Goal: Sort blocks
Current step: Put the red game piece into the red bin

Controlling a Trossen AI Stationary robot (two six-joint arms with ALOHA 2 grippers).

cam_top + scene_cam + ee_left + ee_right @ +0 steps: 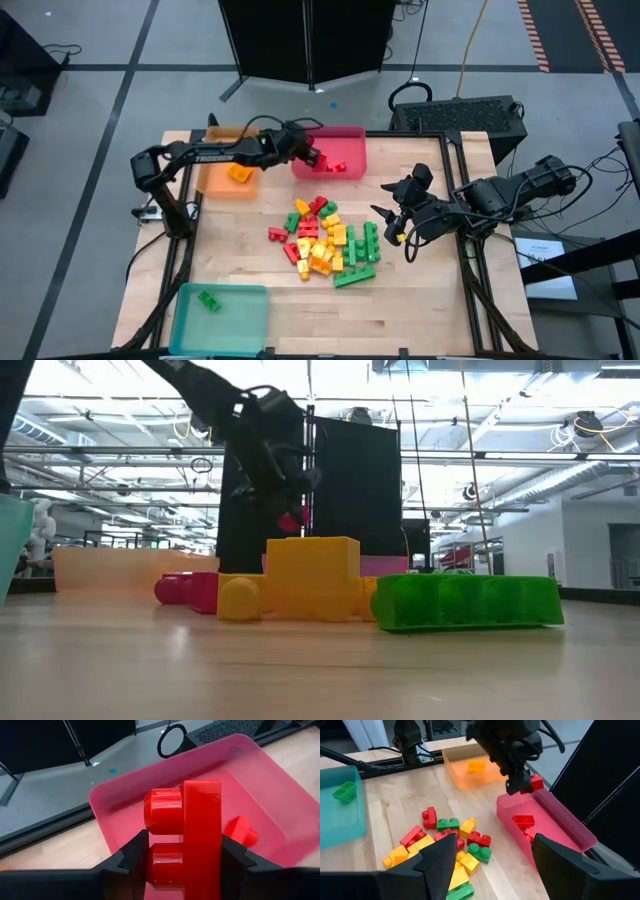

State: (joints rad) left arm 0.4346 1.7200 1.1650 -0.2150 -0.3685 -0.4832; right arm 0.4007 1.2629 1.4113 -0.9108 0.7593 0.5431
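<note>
- A teal tray [222, 318] is shown at the lower left of the overhead frame, and one green block [209, 299] is seen lying in its upper left part.
- An orange tray [222, 176] is shown at the upper left of the table [430, 310], holding a single yellow-orange block [240, 173].
- The left gripper [313, 156] is seen above the left edge of the red tray [352, 152], near the top centre of the overhead frame. Its fingers [131, 857] are closed on a red block [187, 837], which is held clear of the tray floor; in the left wrist view the block's studs are turned sideways.
- Inside the red tray, red blocks [338, 166] are shown lying on the floor, right of the gripper.
- The unsorted pile of blocks [325, 240] is shown at the centre of the table, with red, yellow-orange and green pieces mixed together. A long green block [354, 276] lies at its lower right edge.
- The right gripper [392, 224] is seen just right of the pile, at mid-height in the overhead frame. Its fingers [437, 862] are spread apart and nothing is held between them.
</note>
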